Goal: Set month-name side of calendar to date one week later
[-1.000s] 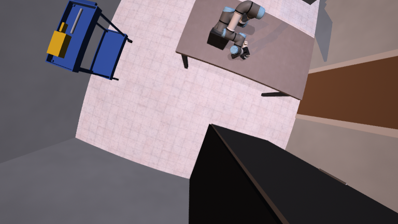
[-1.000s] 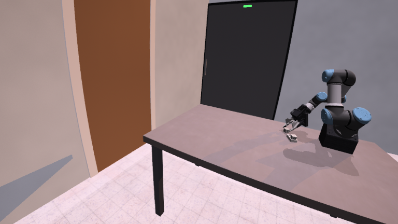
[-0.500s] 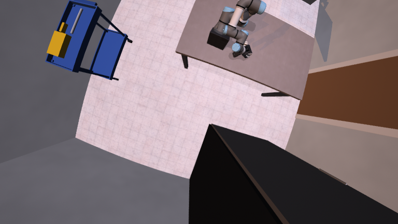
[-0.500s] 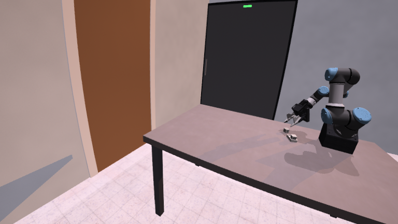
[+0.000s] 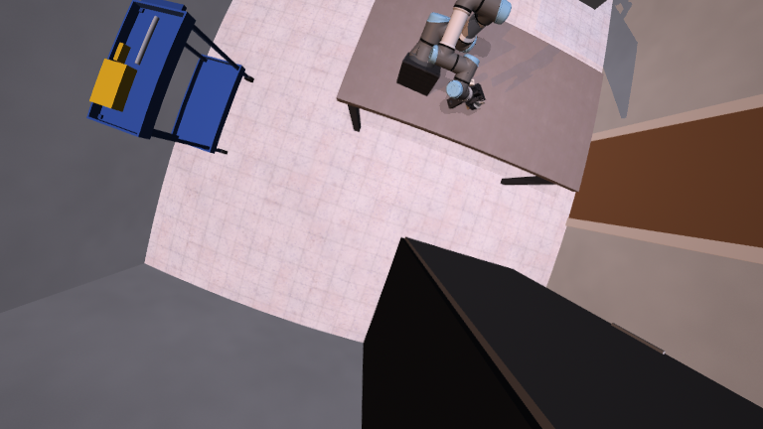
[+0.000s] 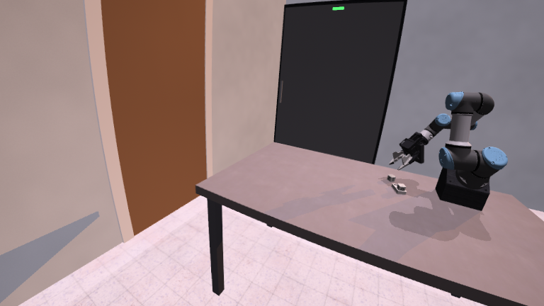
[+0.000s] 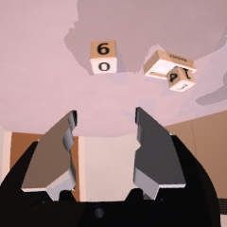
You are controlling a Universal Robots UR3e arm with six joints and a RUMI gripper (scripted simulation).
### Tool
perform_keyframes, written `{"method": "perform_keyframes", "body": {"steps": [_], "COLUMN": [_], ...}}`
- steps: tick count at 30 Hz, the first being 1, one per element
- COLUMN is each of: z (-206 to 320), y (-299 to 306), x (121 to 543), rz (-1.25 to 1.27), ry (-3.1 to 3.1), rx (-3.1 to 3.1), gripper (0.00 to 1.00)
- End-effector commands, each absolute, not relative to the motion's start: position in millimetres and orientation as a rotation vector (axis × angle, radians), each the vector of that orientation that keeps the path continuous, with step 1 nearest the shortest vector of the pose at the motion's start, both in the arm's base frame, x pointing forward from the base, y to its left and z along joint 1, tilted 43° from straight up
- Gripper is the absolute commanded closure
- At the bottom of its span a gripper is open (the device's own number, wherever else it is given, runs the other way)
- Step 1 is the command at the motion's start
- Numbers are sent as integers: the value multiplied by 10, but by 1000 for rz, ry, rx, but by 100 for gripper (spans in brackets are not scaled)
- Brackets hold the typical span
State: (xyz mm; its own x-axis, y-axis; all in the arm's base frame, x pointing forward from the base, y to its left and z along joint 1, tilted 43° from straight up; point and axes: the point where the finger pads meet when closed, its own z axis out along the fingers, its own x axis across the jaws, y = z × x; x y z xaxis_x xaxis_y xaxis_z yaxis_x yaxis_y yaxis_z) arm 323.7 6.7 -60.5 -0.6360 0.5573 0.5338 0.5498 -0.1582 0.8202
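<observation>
One wooden cube [image 7: 103, 49] [image 6: 391, 178] sits on the table outside the tray. In the wrist view it shows a 6-shaped digit on its wood-coloured face and a 0 on the paler face below. The tray [image 7: 152, 60] [image 6: 401, 193] bears small lettering, too blurred to read, along its far side in the wrist view. The other cube [image 7: 174, 77] [image 6: 401, 186] is at the tray's right end there, showing an inverted 4, a 1 and a pale face with an unclear digit. My gripper [image 7: 106, 110] [image 6: 394, 166] is partly open and empty, tilted above the table near the loose cube.
The table [image 5: 523, 103] [image 6: 321, 190] carries the arm's black base [image 5: 417, 74] [image 6: 461, 194] beside the tray. The table's long edge runs near the gripper in the top view. A blue cart [image 5: 208, 103] and a dark cabinet [image 6: 336, 78] stand away from the table.
</observation>
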Motion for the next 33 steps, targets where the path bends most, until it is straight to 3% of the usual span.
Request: {"method": "perform_keyframes", "body": {"steps": [1, 33], "z": [-605, -590], "y": [57, 59], "x": [3236, 3247], "rz": [1964, 1707], "ry": [2054, 2429], "rx": [1340, 1381], "gripper": [60, 60]}}
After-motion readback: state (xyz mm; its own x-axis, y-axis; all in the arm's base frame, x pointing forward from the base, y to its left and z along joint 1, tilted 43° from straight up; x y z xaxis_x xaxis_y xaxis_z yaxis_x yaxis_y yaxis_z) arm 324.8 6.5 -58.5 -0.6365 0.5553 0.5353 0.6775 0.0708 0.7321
